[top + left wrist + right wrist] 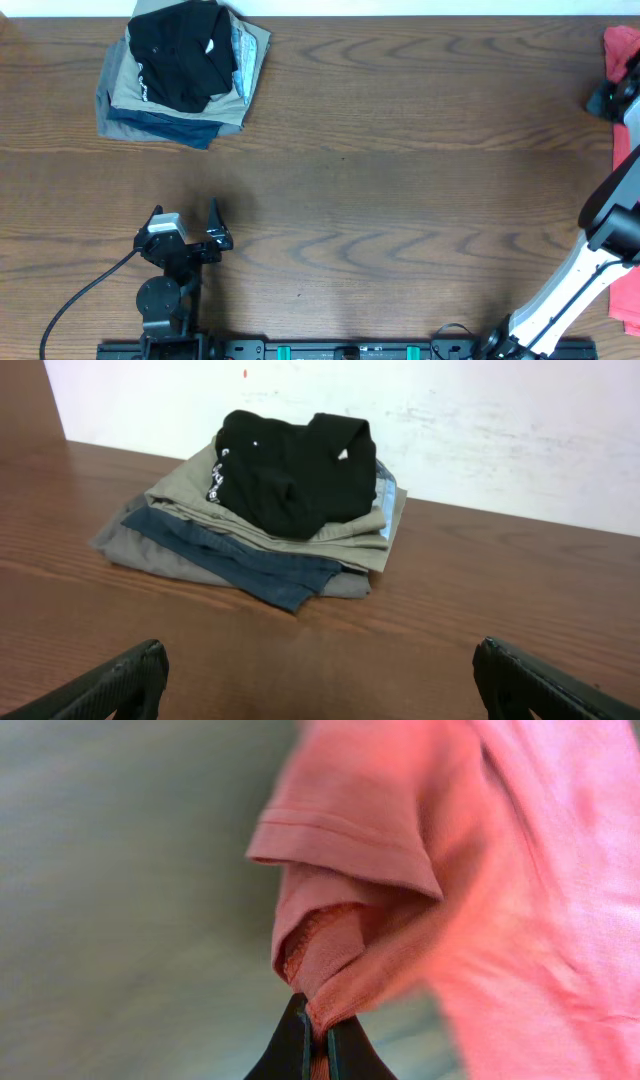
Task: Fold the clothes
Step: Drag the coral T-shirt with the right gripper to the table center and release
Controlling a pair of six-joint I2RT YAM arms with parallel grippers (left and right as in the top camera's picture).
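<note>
The coral-red T-shirt [622, 52] shows at the far right edge of the overhead view, mostly off the table and cut off by the frame. In the right wrist view the shirt [500, 870] hangs with a sleeve hem showing, pinched between the fingers. My right gripper [318, 1030] is shut on a bunch of its fabric; in the overhead view it [610, 97] sits at the table's right edge. My left gripper [187, 216] is open and empty near the front left of the table, its fingertips wide apart over bare wood in its wrist view [320, 675].
A stack of folded garments [185, 70], tan, grey and blue with a black one on top, lies at the back left; it also shows in the left wrist view [280, 510]. A black cable [80, 295] runs from the left arm.
</note>
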